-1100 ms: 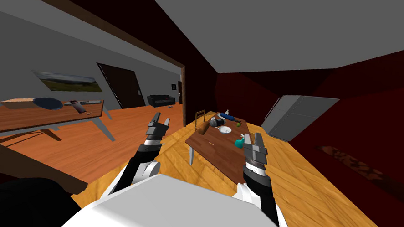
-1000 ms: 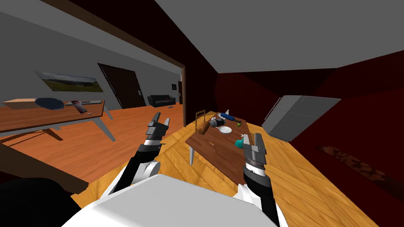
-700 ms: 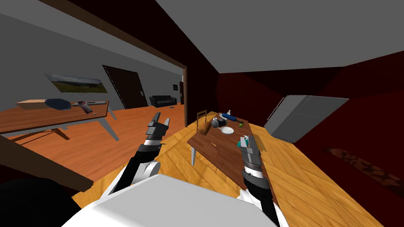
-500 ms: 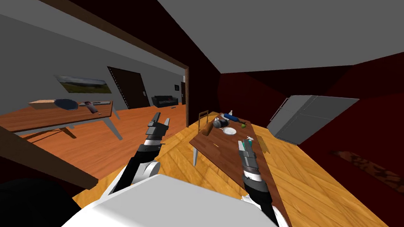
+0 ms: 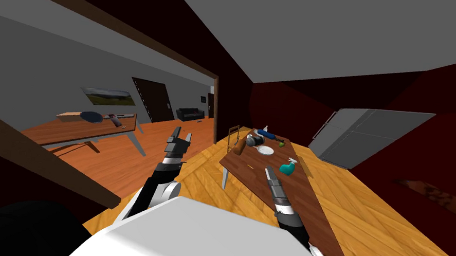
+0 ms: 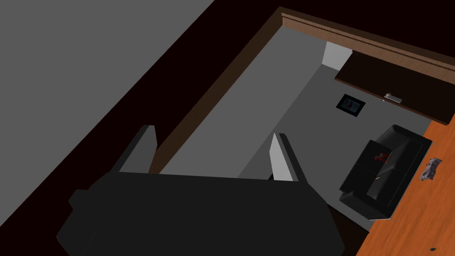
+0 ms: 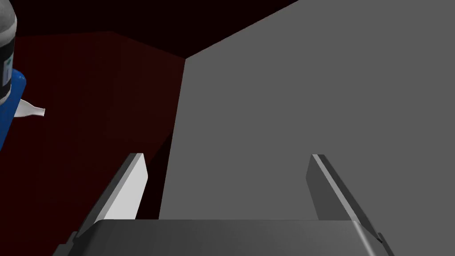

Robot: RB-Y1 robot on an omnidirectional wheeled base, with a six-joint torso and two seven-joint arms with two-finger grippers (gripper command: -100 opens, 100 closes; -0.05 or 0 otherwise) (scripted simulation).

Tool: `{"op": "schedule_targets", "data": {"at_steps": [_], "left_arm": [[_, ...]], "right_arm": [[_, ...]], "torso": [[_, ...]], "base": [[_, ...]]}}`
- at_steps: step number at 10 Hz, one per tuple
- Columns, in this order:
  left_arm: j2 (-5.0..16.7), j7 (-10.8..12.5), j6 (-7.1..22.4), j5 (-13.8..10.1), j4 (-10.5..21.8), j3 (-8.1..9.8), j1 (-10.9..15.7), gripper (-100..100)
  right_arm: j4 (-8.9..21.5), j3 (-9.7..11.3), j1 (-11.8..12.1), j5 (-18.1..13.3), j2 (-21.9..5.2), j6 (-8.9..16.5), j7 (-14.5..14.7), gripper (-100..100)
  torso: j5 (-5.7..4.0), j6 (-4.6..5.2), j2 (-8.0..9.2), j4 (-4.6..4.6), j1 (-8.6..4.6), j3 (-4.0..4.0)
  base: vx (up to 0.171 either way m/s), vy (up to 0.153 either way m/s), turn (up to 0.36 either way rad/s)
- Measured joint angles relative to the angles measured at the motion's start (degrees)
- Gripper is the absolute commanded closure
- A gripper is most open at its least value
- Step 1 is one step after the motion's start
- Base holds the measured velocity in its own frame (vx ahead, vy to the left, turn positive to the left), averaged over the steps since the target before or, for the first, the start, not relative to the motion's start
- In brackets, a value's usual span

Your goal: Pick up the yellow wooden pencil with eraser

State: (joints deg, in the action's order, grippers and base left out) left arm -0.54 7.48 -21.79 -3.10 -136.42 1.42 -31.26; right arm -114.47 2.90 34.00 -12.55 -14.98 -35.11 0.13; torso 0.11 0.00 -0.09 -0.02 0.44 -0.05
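Pencil on table; near the parted right jaws, not between

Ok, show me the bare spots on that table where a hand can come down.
The table's near half, from the teal spray bottle toward me, is bare. A smaller patch around the pencil lies between the white plate and the left edge. The far end is crowded: plate, grey jar, blue bottle.

Pencil on table, spray bottle to its right, plate farther back.
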Motion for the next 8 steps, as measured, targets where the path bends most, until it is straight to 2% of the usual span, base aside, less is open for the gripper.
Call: {"op": "schedule_targets", "data": {"at_steps": [1,4,5,6,8], "left_arm": [[0.0,0.0,0.0,0.0,0.0,0.0,0.0,0],[0.0,0.0,0.0,0.0,0.0,0.0,0.0,0],[0.0,0.0,0.0,0.0,0.0,0.0,0.0,0],[0.0,0.0,0.0,0.0,0.0,0.0,0.0,0],[0.0,0.0,0.0,0.0,0.0,0.0,0.0,0]], "right_arm": [[0.9,0.3,1.2,-0.9,-1.6,0.2,0.2,-100],[5.1,0.2,2.1,-2.3,-5.3,-0.3,0.4,-100],[7.4,0.4,2.4,-3.2,-6.7,-0.7,0.8,-100],[8.6,0.7,3.9,-4.5,-8.8,-0.7,1.2,-100],[12.5,1.8,4.5,-6.5,-10.6,-0.8,2.3,-100]], "torso": [[-0.01,-0.01,0.01,0.0,0.0,0.01],[-0.03,0.0,0.01,0.0,-0.13,0.0],[-0.02,-0.02,-0.07,-0.01,-0.06,-0.04],[0.02,-0.02,-0.21,-0.04,0.1,-0.11],[0.01,-0.02,0.0,0.0,0.08,-0.01]], "base": [[0.033,0.092,0.044],[0.041,0.099,0.093],[0.105,0.161,0.22],[0.065,0.121,0.053],[0.019,0.117,0.086]]}}
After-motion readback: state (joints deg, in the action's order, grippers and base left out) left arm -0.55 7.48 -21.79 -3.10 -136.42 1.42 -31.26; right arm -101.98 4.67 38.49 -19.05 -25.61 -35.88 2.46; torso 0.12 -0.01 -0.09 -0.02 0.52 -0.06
